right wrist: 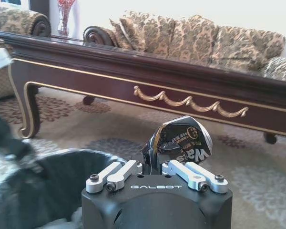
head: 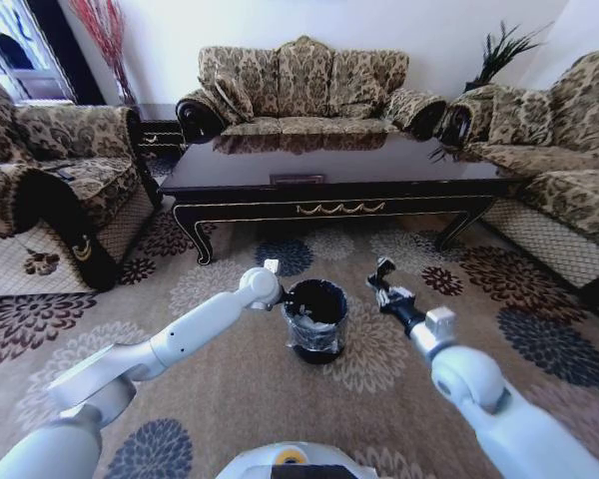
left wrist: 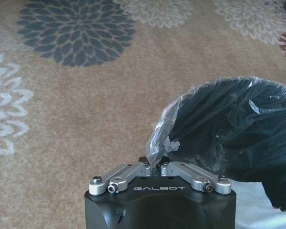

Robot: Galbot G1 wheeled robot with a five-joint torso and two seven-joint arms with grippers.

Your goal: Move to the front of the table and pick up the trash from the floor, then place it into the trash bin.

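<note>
The trash bin (head: 315,317) stood on the floor (head: 230,399), in front of the table (head: 329,190) and about level with its middle. The left gripper (head: 271,269) sat just left of the bin's rim, the right gripper (head: 382,274) just to the bin's right, with a crumpled wrapper (right wrist: 178,143) between its fingers. Behind the table was a sofa (head: 304,85), with more sofas flanking left (head: 50,170) and right (head: 559,150).

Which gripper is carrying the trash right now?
The right gripper: its fingers pinch the dark crumpled wrapper beside the trash bin. The left gripper grips only the bin's plastic liner.
</note>
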